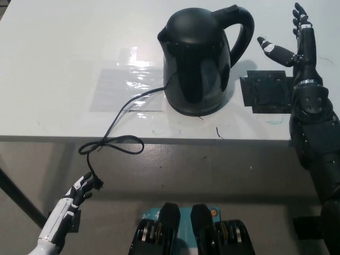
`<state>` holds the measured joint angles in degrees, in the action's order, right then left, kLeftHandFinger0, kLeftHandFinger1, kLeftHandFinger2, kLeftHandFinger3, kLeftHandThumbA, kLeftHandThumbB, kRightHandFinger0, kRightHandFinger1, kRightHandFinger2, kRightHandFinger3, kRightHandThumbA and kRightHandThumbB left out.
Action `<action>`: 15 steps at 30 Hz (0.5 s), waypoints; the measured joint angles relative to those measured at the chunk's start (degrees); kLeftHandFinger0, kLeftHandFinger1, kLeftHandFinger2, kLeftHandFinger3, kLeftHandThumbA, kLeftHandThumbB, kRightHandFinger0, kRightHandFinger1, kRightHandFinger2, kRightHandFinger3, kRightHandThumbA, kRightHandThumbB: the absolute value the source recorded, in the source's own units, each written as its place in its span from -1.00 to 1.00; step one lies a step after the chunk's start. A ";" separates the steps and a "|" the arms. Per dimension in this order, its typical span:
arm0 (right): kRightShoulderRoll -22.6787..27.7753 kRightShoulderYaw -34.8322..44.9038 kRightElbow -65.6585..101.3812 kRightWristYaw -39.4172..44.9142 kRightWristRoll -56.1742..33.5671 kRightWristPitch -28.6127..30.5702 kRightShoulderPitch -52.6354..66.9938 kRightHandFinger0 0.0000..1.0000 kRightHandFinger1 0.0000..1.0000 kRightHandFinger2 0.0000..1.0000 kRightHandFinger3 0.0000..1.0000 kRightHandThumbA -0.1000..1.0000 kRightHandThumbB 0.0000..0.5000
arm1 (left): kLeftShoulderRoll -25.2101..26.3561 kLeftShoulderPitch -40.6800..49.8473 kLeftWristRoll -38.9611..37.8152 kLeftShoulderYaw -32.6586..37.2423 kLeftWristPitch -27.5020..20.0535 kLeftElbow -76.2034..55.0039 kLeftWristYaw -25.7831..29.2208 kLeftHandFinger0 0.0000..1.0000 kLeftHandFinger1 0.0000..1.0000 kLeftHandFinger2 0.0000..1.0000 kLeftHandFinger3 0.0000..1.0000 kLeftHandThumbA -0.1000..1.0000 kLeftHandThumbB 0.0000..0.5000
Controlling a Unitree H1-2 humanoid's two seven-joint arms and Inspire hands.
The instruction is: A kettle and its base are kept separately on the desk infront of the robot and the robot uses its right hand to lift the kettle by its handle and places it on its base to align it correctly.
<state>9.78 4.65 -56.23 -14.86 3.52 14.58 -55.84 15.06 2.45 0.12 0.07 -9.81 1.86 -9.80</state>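
The glossy black plastic kettle [197, 64] stands upright on its round base, mid-table, handle toward the black right robot hand [295, 41] — released, fingers spread, just beside that handle (nothing held). The white left robot hand [79, 192] hangs low, below the white table [64, 48], far off.

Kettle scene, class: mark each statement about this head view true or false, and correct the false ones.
1. The kettle stands upright on the desk. True.
2. The right robot hand grips the kettle's handle. False: it is open, apart from the handle.
3. A black cord runs from under the kettle over the desk's front edge. True.
4. The left robot hand rests on the desk. False: it hangs below the desk's edge.
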 measured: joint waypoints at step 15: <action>0.04 0.10 25.17 1.17 -0.34 -1.69 10.45 1.00 1.00 1.00 1.00 1.00 0.70 | -0.09 -0.02 0.05 0.00 0.09 0.05 0.02 1.00 1.00 1.00 1.00 1.00 0.41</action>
<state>9.82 4.75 -31.06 -13.69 3.18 12.89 -45.38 14.97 2.44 0.17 0.07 -9.72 1.92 -9.78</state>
